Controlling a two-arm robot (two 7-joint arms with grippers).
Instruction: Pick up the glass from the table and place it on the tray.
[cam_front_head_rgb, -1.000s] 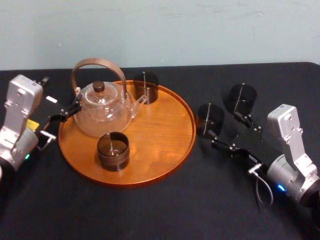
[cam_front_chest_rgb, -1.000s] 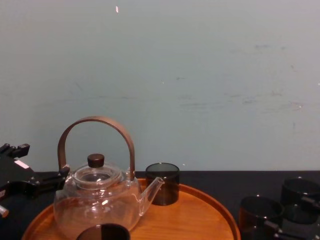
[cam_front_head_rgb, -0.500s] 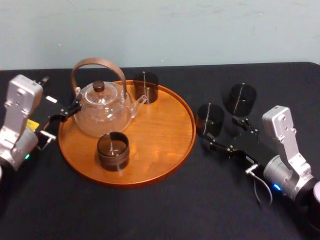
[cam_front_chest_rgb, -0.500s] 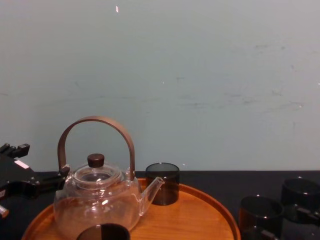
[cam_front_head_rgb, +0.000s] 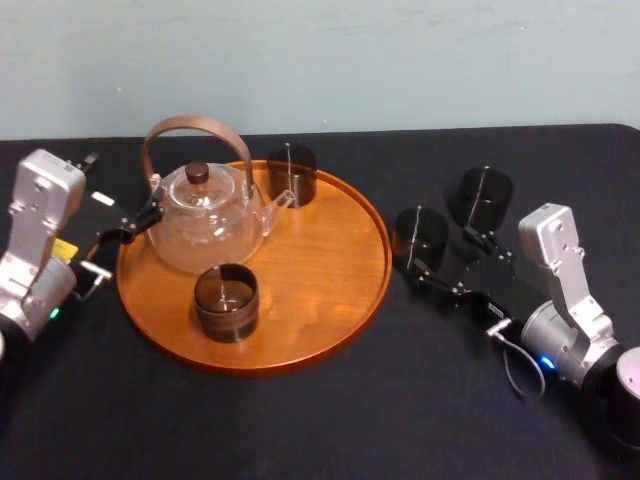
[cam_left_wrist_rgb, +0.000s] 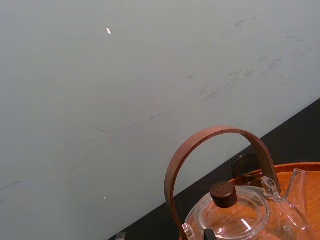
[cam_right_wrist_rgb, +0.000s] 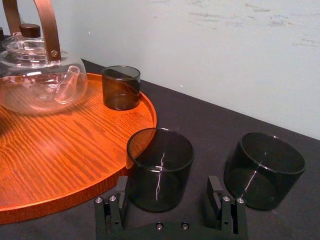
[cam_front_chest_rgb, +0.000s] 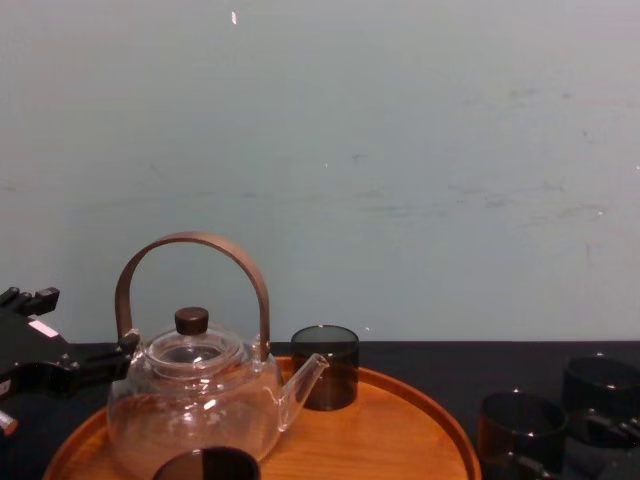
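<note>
Head cam: my right gripper (cam_front_head_rgb: 440, 258) is down on the black table (cam_front_head_rgb: 300, 420), just right of the orange tray (cam_front_head_rgb: 320, 270). Its fingers are spread wide, one on each side of the glass (cam_front_head_rgb: 420, 240) nearest the tray's rim. That glass stands upright on the table, not on the tray. A second glass (cam_front_head_rgb: 485, 198) sits just behind it, a bit further right. My left gripper (cam_front_head_rgb: 130, 225) is parked at the tray's left edge, right by the teapot (cam_front_head_rgb: 205, 225). The tray also carries a front glass (cam_front_head_rgb: 226, 300) and a back glass (cam_front_head_rgb: 292, 173).

Left wrist cam: mostly wall, plus the teapot's brown handle (cam_left_wrist_rgb: 215, 137) and lid knob (cam_left_wrist_rgb: 223, 194).

Right wrist cam: best angle. The glass (cam_right_wrist_rgb: 160, 160) sits between my open fingers (cam_right_wrist_rgb: 121, 187), with a clear gap showing only on the right side, so nothing is gripped. The second glass (cam_right_wrist_rgb: 264, 167) is just beside it and the tray rim (cam_right_wrist_rgb: 145, 117) is close on the other side.

Chest cam: both table glasses (cam_front_chest_rgb: 520, 425) (cam_front_chest_rgb: 600, 395) stand low at the right, off the tray (cam_front_chest_rgb: 400, 430).
</note>
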